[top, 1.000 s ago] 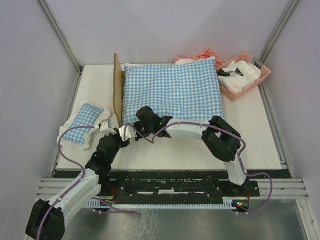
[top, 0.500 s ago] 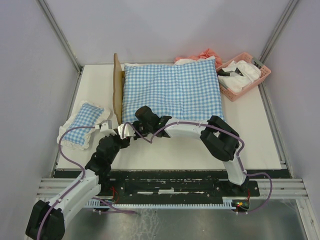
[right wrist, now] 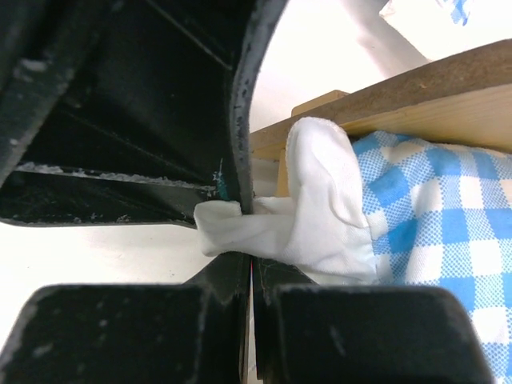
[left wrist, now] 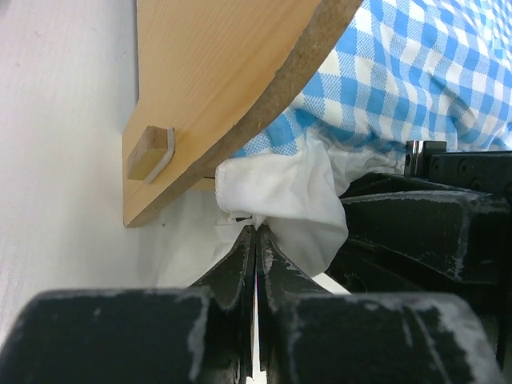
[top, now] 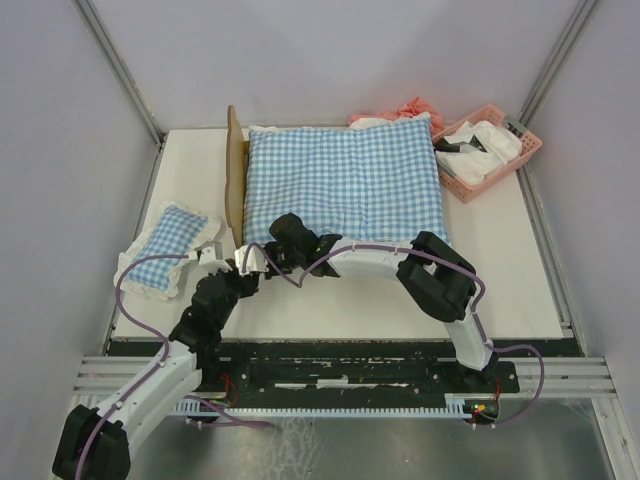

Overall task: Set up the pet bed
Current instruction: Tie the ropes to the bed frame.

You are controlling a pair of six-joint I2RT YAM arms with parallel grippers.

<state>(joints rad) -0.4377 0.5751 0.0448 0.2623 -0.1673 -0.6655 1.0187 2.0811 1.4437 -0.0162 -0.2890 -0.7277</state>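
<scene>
Pet bed of light wood (top: 236, 175) sits mid-worktop (top: 400, 300), under a blue-and-white checked cushion (top: 345, 185). The cushion is being seated, I judge. Right gripper (right wrist: 245, 234) has its jaws clamped on the white frill (right wrist: 320, 216). Left gripper (left wrist: 256, 232) has its jaws together, touching the frill. Next, that corner needs tucking inside the rail.

Cushion (top: 345, 180) on bed (top: 235, 185), rear-ctr of table (top: 400, 300). Pillow (top: 165, 250) L of bed. Basket (top: 468, 188) rear R, beside cushion.
</scene>
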